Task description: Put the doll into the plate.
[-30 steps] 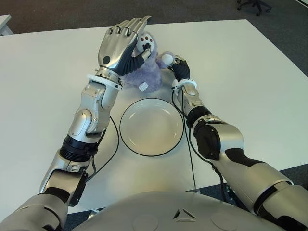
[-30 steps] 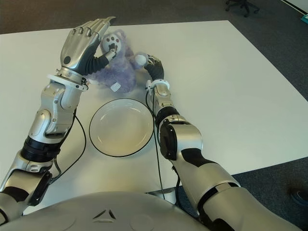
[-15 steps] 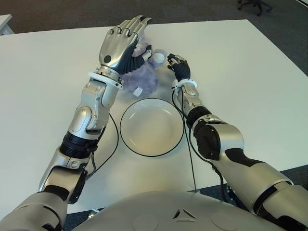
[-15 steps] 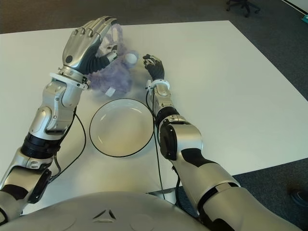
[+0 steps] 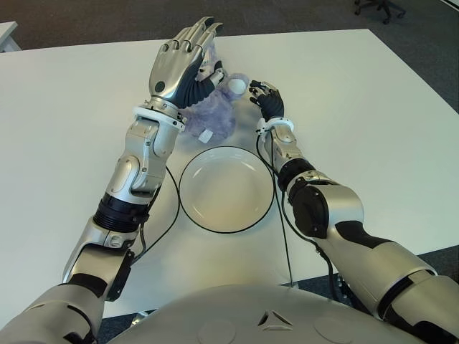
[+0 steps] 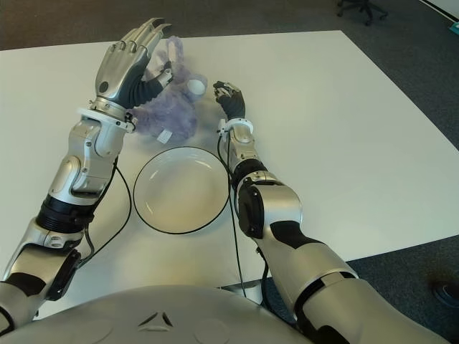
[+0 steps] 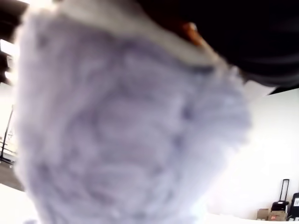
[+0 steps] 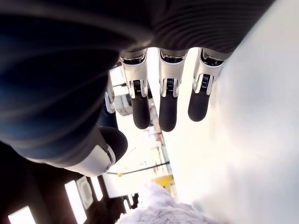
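Doll (image 5: 215, 113), purple plush with a white paw and a white tag, sits on the white worktop (image 5: 373, 129) in the upper middle of the frame, just above the plate (image 5: 226, 188) and outside it. Plate is white with a dark rim, nothing in it, lies centre frame between the two forearms.

Left hand (image 5: 179, 61) is at the doll's upper left side, palm against the plush; thumb (image 5: 204, 79) presses into the fur, the four long fingers stretch up past the doll's top rather than curl around it. So contact is clear, a full wrap is not; the doll's lower part looks to be on the worktop. Left wrist view is filled with purple fur (image 7: 131, 126) right at the camera, own fingers not readable there.

Right hand (image 5: 264, 97) is just right of the doll, near the white paw, apart from it or barely touching, cannot tell which. Its wrist view shows the fingers (image 8: 168, 102) relaxed, slightly bent, holding nothing, with a bit of the purple plush beyond them.

Dark cables (image 5: 172, 208) run along the worktop on both sides of the plate. Grey carpet floor (image 5: 86, 21) across the top of the frame, a chair base (image 5: 379, 7) in the upper right corner.
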`<act>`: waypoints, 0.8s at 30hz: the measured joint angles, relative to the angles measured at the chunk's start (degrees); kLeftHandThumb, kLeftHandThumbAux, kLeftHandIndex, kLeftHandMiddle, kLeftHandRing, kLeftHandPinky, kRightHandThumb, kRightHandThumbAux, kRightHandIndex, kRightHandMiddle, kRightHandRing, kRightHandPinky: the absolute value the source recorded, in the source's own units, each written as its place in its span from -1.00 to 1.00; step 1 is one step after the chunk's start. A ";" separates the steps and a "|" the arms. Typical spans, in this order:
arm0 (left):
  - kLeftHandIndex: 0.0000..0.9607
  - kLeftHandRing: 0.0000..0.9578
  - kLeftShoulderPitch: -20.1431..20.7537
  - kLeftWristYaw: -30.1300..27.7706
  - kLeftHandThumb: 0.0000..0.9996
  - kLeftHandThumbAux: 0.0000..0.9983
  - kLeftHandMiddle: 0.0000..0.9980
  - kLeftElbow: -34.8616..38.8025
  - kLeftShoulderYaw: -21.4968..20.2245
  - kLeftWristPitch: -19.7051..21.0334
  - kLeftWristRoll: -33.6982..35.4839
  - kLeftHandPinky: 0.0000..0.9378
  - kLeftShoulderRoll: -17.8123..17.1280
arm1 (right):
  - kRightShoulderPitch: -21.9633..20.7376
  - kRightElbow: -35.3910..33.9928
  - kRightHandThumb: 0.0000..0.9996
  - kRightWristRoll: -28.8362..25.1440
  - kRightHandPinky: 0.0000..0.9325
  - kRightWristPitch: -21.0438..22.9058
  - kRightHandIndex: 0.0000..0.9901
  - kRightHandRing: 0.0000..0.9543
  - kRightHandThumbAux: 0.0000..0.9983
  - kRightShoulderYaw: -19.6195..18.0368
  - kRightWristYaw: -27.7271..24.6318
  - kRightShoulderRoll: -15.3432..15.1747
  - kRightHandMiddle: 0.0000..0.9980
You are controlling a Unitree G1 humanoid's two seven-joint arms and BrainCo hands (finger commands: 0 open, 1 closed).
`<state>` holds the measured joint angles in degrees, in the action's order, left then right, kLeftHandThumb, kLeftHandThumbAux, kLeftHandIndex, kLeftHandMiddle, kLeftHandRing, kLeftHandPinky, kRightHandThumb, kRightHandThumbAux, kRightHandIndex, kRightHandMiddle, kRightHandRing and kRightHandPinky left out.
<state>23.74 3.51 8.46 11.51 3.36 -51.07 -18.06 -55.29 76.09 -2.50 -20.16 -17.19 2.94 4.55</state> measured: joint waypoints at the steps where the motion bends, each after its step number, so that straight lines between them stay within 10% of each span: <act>1: -0.99 -0.69 0.01 0.10 0.21 -0.33 -0.82 -0.07 0.00 0.05 0.08 -0.50 0.03 | 0.00 0.00 0.43 -0.02 -0.70 0.00 -0.18 -0.64 0.46 -0.09 -0.13 0.00 -0.62; 24: -0.93 -0.47 0.54 -1.05 0.13 -0.39 -0.69 -1.39 0.83 0.57 0.64 -0.17 -1.73 | 0.00 0.06 0.42 -0.32 -0.54 -0.06 -0.18 -0.64 0.46 -1.81 -1.89 -0.01 -0.63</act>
<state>24.28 2.46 7.06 12.34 3.93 -50.42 -19.79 -55.29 76.15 -2.82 -20.22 -19.00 1.05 4.54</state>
